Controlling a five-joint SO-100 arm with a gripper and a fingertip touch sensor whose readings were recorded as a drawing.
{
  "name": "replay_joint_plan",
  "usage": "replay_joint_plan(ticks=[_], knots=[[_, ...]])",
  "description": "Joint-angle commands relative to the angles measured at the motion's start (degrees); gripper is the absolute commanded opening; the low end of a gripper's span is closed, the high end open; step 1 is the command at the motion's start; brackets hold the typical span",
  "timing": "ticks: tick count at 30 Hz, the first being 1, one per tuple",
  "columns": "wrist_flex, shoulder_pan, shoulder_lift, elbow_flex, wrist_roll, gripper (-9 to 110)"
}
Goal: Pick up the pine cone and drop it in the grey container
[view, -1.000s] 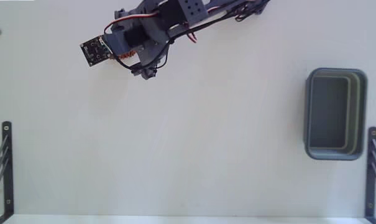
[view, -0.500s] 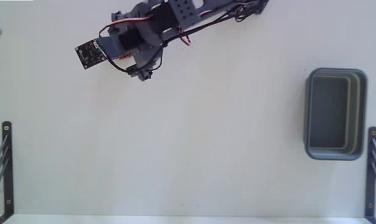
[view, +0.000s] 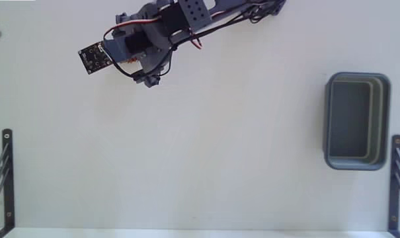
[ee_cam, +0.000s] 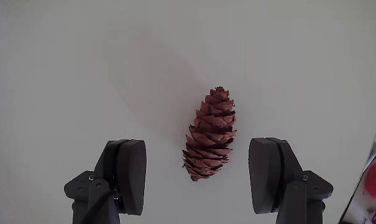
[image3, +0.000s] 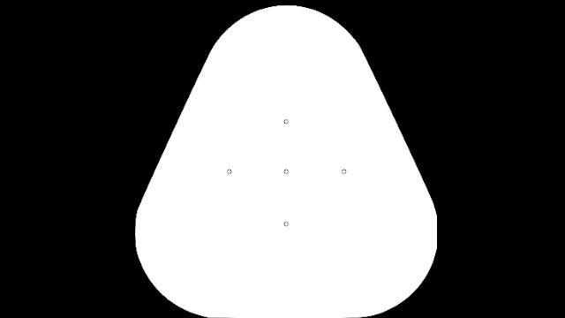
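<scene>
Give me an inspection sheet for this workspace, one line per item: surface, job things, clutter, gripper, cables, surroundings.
Surface: white table, bare and clean.
Job things: pine cone lies on the table in the wrist view, between the fingers, nearer the right one; hidden by the arm in the fixed view. Grey container at the right, empty.
Clutter: nothing seen.
Gripper: gripper open, both fingers apart from the cone.
Cables: black and red wires run along the arm.
Surroundings: dark metal brackets at the lower left and lower right edges.
</scene>
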Motion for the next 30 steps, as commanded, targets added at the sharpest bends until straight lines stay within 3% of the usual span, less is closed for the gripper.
replay_joint_plan(ticks=[1,30], knots=[[-0.28,1.15,1.55,-2.74,0.26,110],[-9.74,1.15,1.86,7.02,0.26,110]])
